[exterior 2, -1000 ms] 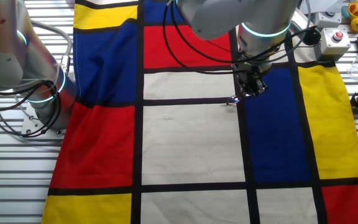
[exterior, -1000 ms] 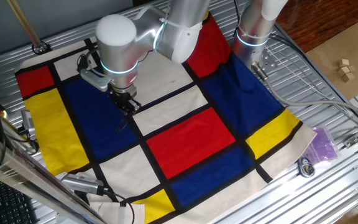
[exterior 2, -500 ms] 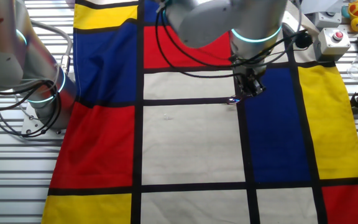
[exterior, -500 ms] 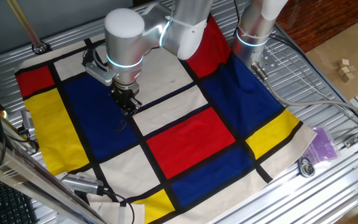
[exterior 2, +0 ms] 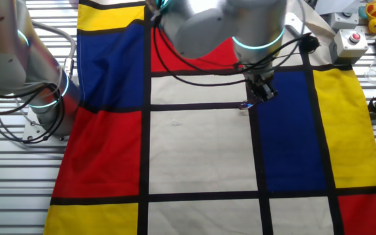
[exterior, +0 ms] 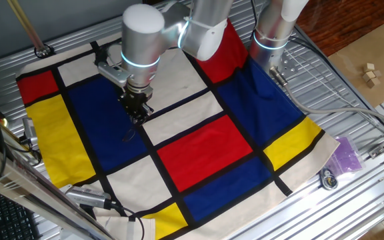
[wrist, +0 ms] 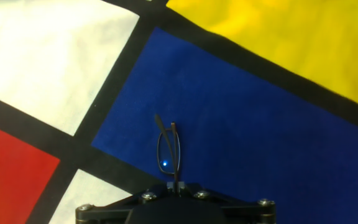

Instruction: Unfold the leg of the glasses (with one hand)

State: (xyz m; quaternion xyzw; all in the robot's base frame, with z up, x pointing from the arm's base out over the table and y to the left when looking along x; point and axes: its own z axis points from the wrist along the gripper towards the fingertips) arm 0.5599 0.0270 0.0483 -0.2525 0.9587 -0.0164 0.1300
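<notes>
The glasses (wrist: pixel 168 151) are a tiny dark wire frame seen edge-on over a blue square of the cloth, one oval lens outline showing. A thin wire of the frame runs down into my gripper (wrist: pixel 176 185), whose jaws are closed together on it. In one fixed view my gripper (exterior: pixel 137 113) points down at the black line between the blue and white squares, with the glasses (exterior: pixel 131 135) as a thin dark mark just below it. In the other fixed view my gripper (exterior 2: pixel 264 93) is over the blue square and the glasses (exterior 2: pixel 245 106) sit at its tip.
The colour-block cloth (exterior: pixel 199 150) covers the slatted metal table. A second robot base (exterior: pixel 272 33) stands at the back. A purple bag (exterior: pixel 347 155) and a small round part (exterior: pixel 328 179) lie off the cloth's right corner. A red button box (exterior 2: pixel 351 40) sits at the far edge.
The arm's wrist joint has swung to the right above the gripper. The gripper tip and the glasses stay at nearly the same spot on the cloth.
</notes>
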